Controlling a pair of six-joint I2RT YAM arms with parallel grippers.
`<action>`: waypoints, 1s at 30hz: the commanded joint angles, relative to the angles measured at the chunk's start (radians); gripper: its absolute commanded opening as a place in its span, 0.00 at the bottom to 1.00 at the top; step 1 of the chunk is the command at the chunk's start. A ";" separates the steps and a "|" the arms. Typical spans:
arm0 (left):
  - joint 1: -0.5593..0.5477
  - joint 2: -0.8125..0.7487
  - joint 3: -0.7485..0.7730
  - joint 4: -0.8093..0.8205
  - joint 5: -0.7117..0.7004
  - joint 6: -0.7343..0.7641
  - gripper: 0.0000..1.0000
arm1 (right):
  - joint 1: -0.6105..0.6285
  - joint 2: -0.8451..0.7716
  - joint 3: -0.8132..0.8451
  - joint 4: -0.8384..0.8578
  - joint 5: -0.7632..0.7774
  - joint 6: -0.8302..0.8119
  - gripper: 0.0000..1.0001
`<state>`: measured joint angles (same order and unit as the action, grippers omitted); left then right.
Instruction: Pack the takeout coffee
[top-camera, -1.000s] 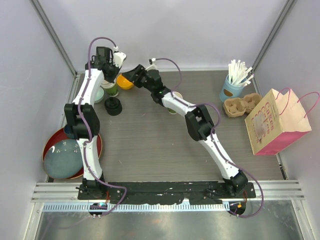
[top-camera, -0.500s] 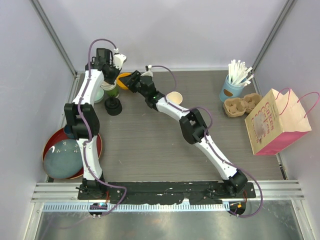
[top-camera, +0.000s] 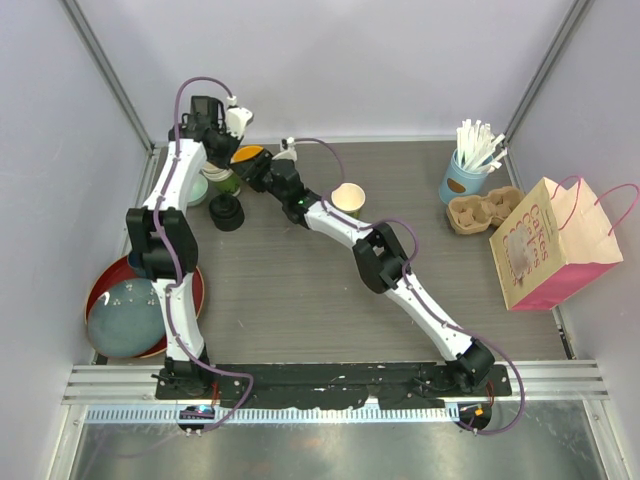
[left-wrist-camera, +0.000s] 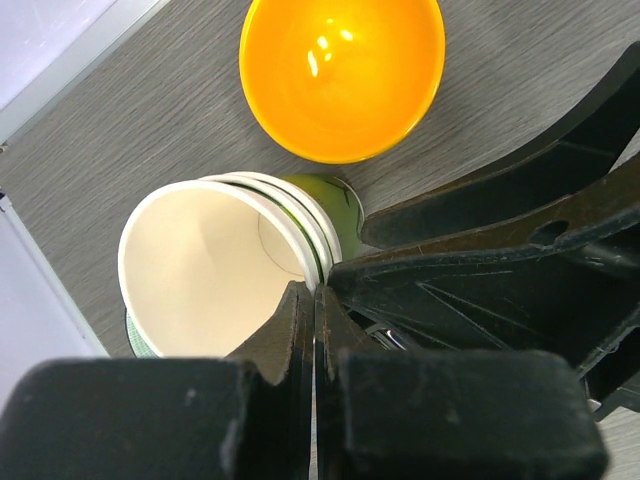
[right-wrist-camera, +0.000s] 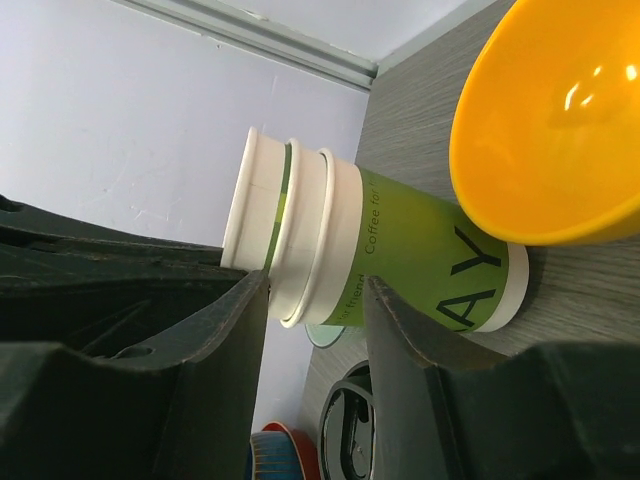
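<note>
At one side of nested green cups (right-wrist-camera: 400, 250), right tool (right-wrist-camera: 315, 285), left tool (left-wrist-camera: 313, 295) pinching top rim

— What colours are at the tabletop's (top-camera: 300, 290) far-left corner?
— I see green cups (right-wrist-camera: 420, 255), white rims, cream inside, dark lettering. The bowl (left-wrist-camera: 340, 70) is glossy orange. The top itself is grey woodgrain.
— Right edge?
— Pink bag (top-camera: 550, 245), pale panel.

My right gripper (right-wrist-camera: 310, 295) is part-open at one side of the cup stack (right-wrist-camera: 340, 250). The orange bowl (right-wrist-camera: 545, 130) crowds it on one side, and my left gripper (left-wrist-camera: 315, 300), pinched on the rim, crowds the other. Lids (top-camera: 227, 213) stand near; the middle of the table (top-camera: 300, 290) lies open.
</note>
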<state>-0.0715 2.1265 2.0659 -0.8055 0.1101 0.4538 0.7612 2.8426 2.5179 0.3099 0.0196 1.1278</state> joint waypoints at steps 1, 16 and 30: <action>0.001 -0.069 0.000 0.003 0.030 0.008 0.00 | 0.009 -0.006 0.050 0.043 0.020 -0.011 0.48; -0.005 -0.096 0.046 0.022 -0.087 0.013 0.00 | 0.007 -0.005 0.039 0.041 0.023 -0.016 0.46; -0.010 -0.191 0.126 -0.003 -0.081 0.042 0.00 | -0.013 -0.202 -0.125 0.098 -0.073 -0.109 0.47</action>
<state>-0.0765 2.0075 2.1178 -0.8101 0.0357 0.4908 0.7547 2.8197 2.4126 0.3359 -0.0063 1.0729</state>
